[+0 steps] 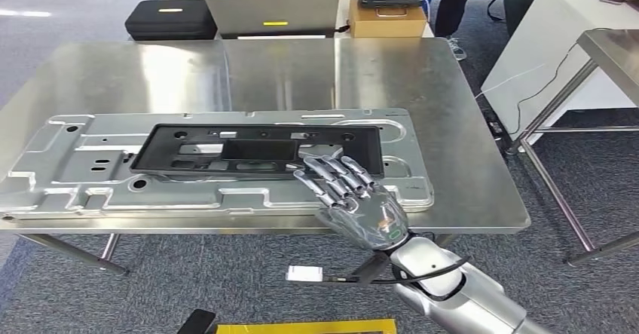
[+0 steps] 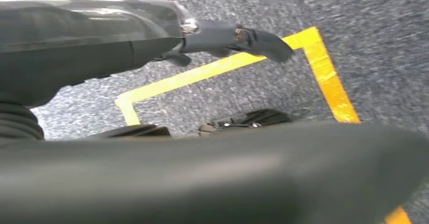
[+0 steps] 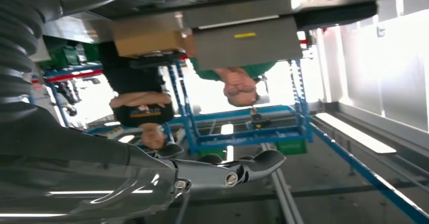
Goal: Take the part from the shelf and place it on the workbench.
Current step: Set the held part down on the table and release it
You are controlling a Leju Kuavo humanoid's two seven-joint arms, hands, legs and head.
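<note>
As it lies flat, part (image 1: 256, 150) runs left-right.

— Can we read any writing here?

— Nothing legible. We see a small yellow sticker on the lid of the grey open laptop (image 1: 272, 13), and another on the black zipped case (image 1: 170, 19) beside it, but both are too small to show any letters.

— What about the person's shirt in the right wrist view?

— We see an orange mark across the chest of the black T-shirt (image 3: 142, 113); it is upside down and blurred, so we cannot make it out.

— And the robot's right hand (image 1: 353, 193)?

— We see a thin green outline and an orange spot on its back, and a white tag (image 1: 304, 274) near the wrist, with no text we can read.
</note>
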